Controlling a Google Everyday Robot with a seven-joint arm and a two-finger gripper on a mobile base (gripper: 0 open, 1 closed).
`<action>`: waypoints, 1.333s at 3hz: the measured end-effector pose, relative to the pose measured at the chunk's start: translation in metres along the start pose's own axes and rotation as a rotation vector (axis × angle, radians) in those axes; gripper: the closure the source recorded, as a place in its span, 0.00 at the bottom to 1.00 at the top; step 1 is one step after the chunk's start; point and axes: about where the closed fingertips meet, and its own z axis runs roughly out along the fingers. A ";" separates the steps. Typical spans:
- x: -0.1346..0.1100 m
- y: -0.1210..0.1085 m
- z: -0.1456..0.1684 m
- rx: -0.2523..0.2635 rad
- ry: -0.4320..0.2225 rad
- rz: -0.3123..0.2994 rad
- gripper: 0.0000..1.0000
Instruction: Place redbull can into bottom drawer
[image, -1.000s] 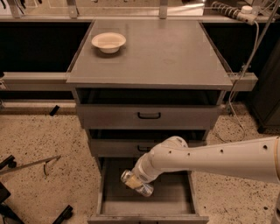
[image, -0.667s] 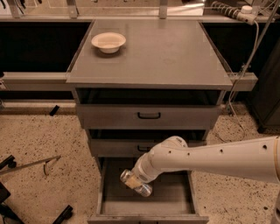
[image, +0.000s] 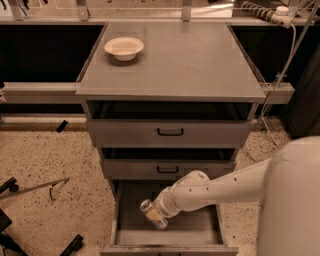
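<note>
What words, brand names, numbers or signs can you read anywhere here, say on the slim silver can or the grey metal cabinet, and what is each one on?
No text can be read.
Slim silver redbull can, at the gripper by the open grey bottom drawer: yellowish middle, no legible lettering.
Grey metal cabinet and round cream bowl: no markings visible.

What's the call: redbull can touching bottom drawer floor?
Cannot tell. Camera view: redbull can, at the hand inside the bottom drawer, overlaps its floor; height unreadable.
</note>
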 end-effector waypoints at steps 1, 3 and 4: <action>0.013 -0.043 0.072 0.034 -0.038 0.046 1.00; 0.102 -0.114 0.203 0.166 -0.078 0.086 1.00; 0.102 -0.114 0.203 0.166 -0.078 0.086 1.00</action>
